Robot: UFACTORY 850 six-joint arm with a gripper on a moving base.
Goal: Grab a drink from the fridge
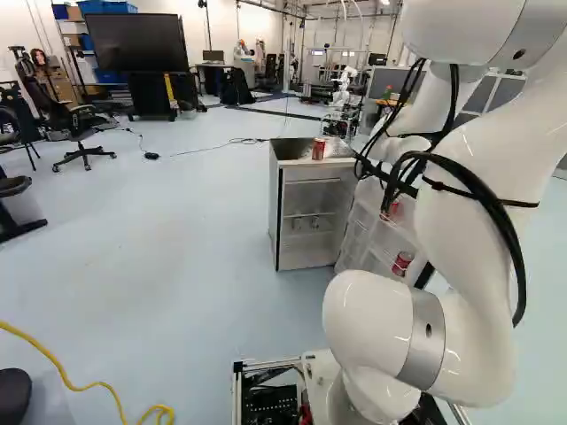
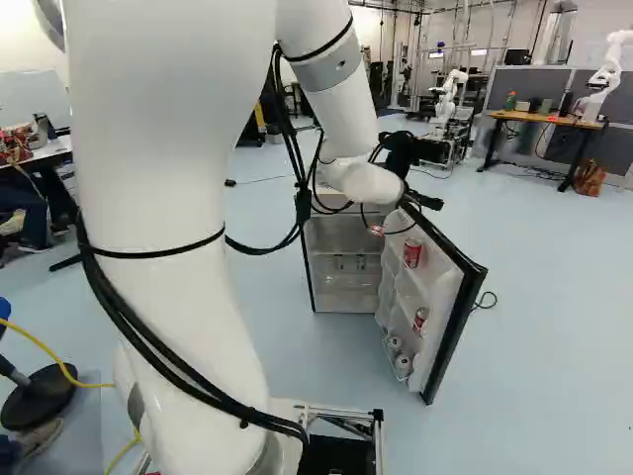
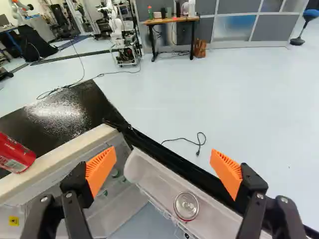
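A yellow label [image 3: 13, 220] with a small dark symbol is stuck inside the fridge [image 1: 275, 212]; the red can [image 3: 20, 149] atop it carries pale lettering and a barcode [image 3: 14, 165].

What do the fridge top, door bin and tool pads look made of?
Fridge top: glossy black, maybe glass or lacquered panel; strong glare.
Door bin: whitish, smooth, probably moulded plastic; rounded corner.
Pads: matt orange, rubber or flexible plastic, can't tell which; fine ribs.
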